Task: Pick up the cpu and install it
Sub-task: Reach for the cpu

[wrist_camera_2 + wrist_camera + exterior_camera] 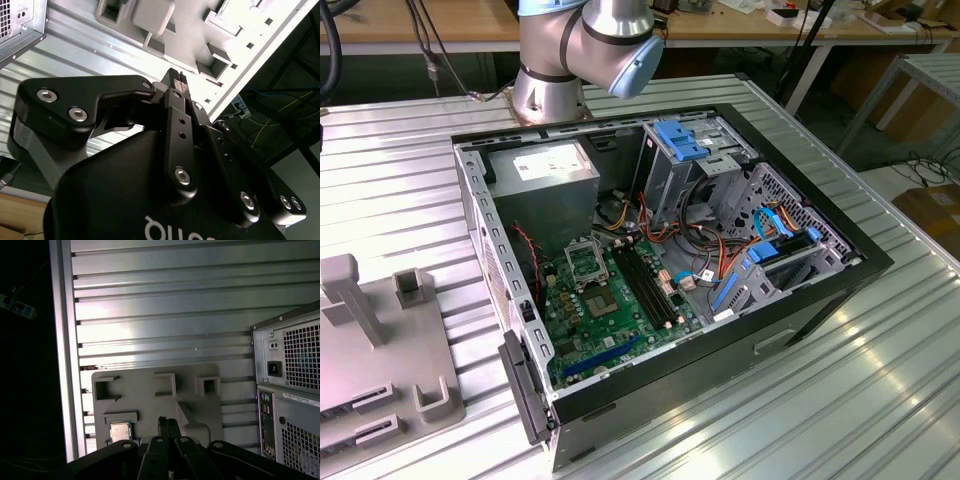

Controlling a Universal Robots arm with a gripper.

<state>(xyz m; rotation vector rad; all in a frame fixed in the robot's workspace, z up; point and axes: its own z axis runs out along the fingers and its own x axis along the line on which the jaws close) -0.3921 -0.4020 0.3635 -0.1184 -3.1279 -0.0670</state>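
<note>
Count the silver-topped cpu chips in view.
1. The cpu lies in a pocket of the grey tray, on the side near the table edge. The gripper covers part of the tray, so others may be hidden.

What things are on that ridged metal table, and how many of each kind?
Computer case: 1
Grey tray: 1
Silver chip: 1
Robot arm: 1
Total: 4

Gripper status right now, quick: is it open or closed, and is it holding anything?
Gripper: closed, fingertips together, holding nothing. The cpu sits in the grey tray.
</note>
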